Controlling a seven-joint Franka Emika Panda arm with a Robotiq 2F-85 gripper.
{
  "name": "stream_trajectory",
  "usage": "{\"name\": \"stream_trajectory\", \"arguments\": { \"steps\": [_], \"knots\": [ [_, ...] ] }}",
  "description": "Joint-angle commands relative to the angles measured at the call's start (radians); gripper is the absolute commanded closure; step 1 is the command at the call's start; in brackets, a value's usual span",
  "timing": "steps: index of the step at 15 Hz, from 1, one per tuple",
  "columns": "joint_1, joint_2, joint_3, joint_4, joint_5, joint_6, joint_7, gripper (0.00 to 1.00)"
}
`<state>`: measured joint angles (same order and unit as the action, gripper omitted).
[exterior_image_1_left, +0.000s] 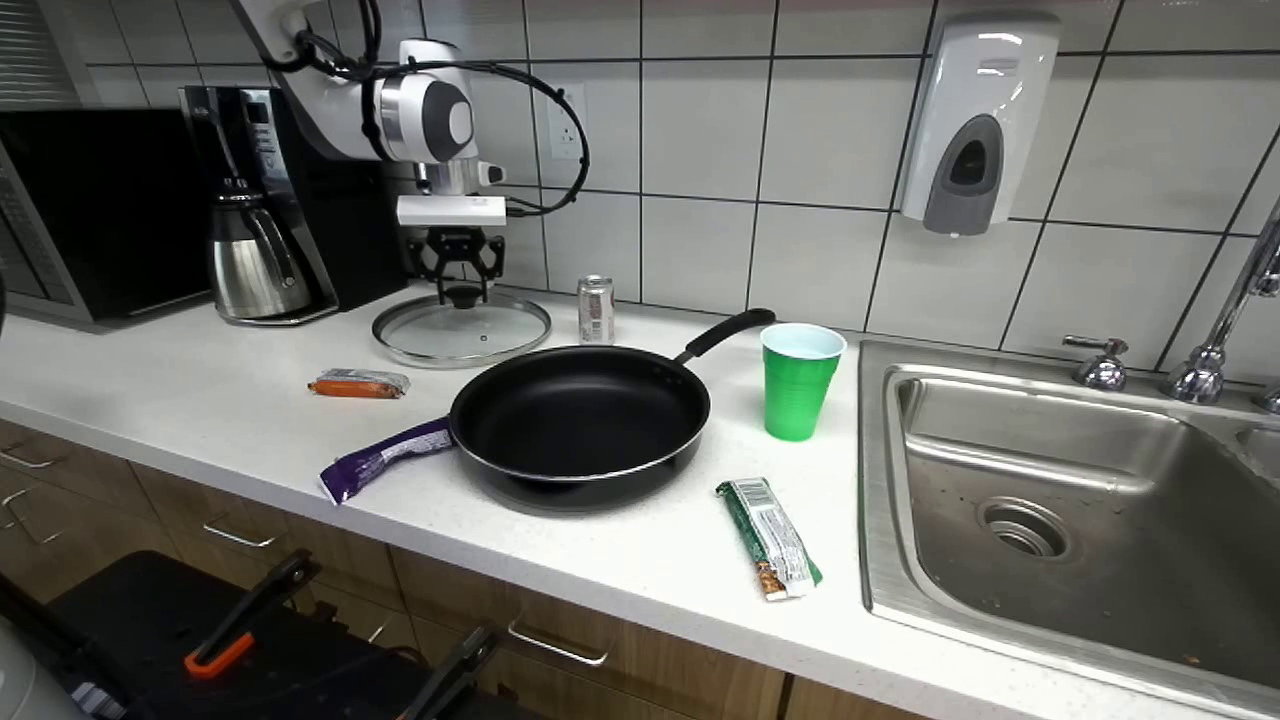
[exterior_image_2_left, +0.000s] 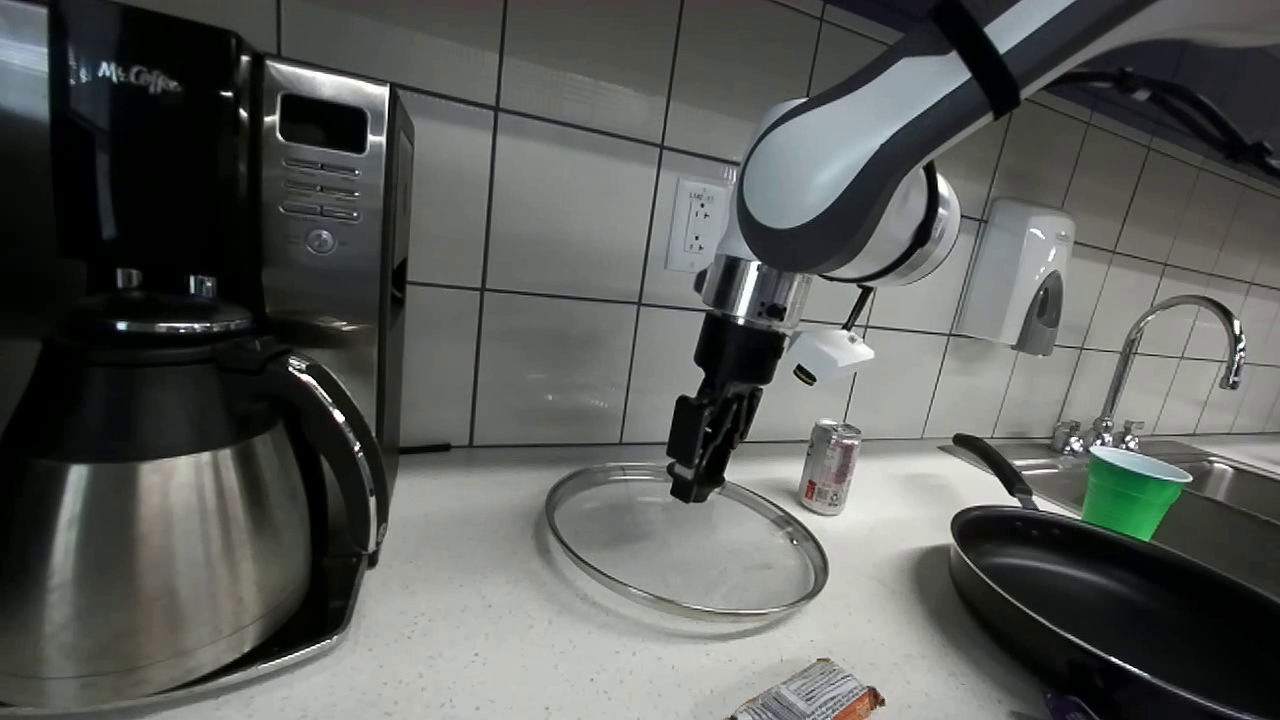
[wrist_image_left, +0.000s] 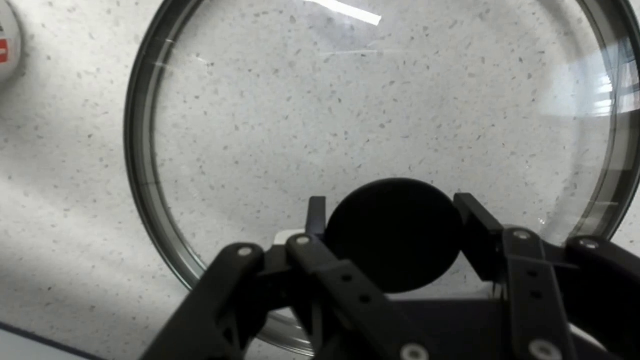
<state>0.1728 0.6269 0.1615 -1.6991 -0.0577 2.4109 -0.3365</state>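
White speckled countertop (exterior_image_1_left: 250, 400) along a tiled wall (exterior_image_1_left: 700, 130), steel sink (exterior_image_1_left: 885, 520) let into it. Glass pan lid (exterior_image_2_left: 650, 550), metal-rimmed, between the coffee maker (exterior_image_2_left: 150, 190) and the nonstick frying pan (exterior_image_1_left: 580, 410); whether the rim is touching the counter or just off it, cannot tell. Gripper (exterior_image_1_left: 464, 291) over the lid, part-closed, its pads (wrist_image_left: 316, 215) against both sides of the round black knob (wrist_image_left: 395, 235): reads as a hold.

Handling, my judgement: pads square across the knob, pressure even; raise straight up, level, whole rim clear before any sideways travel. Lid would likely tip if pinched off-centre. Slim drink can (exterior_image_1_left: 596, 312) stands near the rim; give it room.

Writing: "Mr. Coffee" legible on the coffee maker's black housing in an exterior view. Can label shows a red patch, lettering too small. Green snack bar wrapper (exterior_image_1_left: 770, 540) and orange-and-silver wrapper (exterior_image_1_left: 360, 388) carry print, not readable.
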Motion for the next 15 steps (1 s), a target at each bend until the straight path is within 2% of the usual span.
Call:
{"name": "stream_trajectory", "arguments": {
  "steps": [1,2,3,7,15],
  "knots": [
    [0.007,0.008,-0.002,0.055,-0.031,-0.044,0.027,0.60],
    [0.006,0.007,0.000,0.056,-0.031,-0.047,0.026,0.31],
    [0.009,0.003,-0.001,0.055,-0.036,-0.048,0.027,0.08],
    [0.009,-0.006,0.007,0.063,-0.032,-0.052,0.017,0.00],
    [0.054,-0.099,0.011,0.007,-0.056,-0.106,0.045,0.00]
  ]
}}
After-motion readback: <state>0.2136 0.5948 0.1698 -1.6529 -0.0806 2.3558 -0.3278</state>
